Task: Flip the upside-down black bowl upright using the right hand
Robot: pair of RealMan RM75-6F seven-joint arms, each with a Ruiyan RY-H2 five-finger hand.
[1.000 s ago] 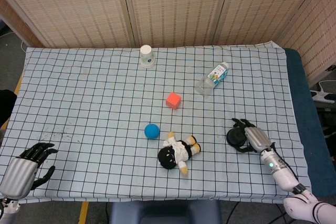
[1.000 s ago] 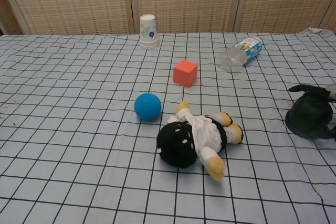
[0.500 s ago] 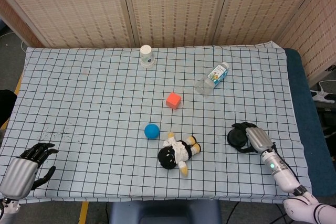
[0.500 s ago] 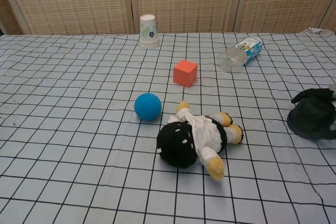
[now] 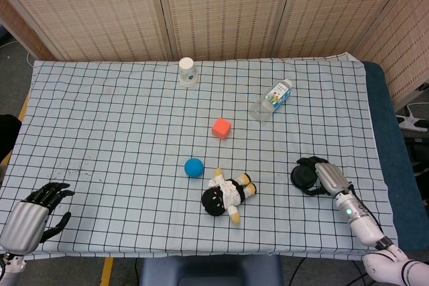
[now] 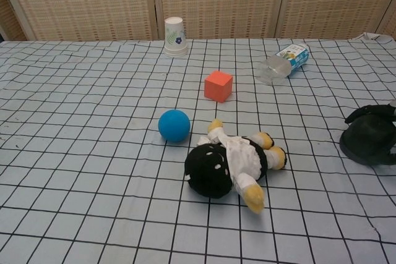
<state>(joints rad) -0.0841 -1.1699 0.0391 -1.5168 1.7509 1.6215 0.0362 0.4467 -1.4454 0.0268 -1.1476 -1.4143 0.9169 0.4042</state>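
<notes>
Head view gives us the black bowl (image 5: pixel 303 177) sitting dome-up on the checked surface (image 5: pixel 120 118) near its right edge, and our right hand (image 5: pixel 328 177) is wrapped over its right side, dark fingers (image 5: pixel 310 162) curled around the far and near rims so that the bowl is grasped. Our left hand (image 5: pixel 30 213) rests at the near left corner with fingers apart, holding nothing. Left of the bowl we see a plush doll (image 6: pixel 230 165) lying on its side, a blue ball (image 6: pixel 174 125) just beyond it, then an orange cube (image 6: pixel 218 85), a toppled water bottle (image 6: pixel 283 62) and an inverted paper cup (image 6: pixel 175 35) toward the far edge.
</notes>
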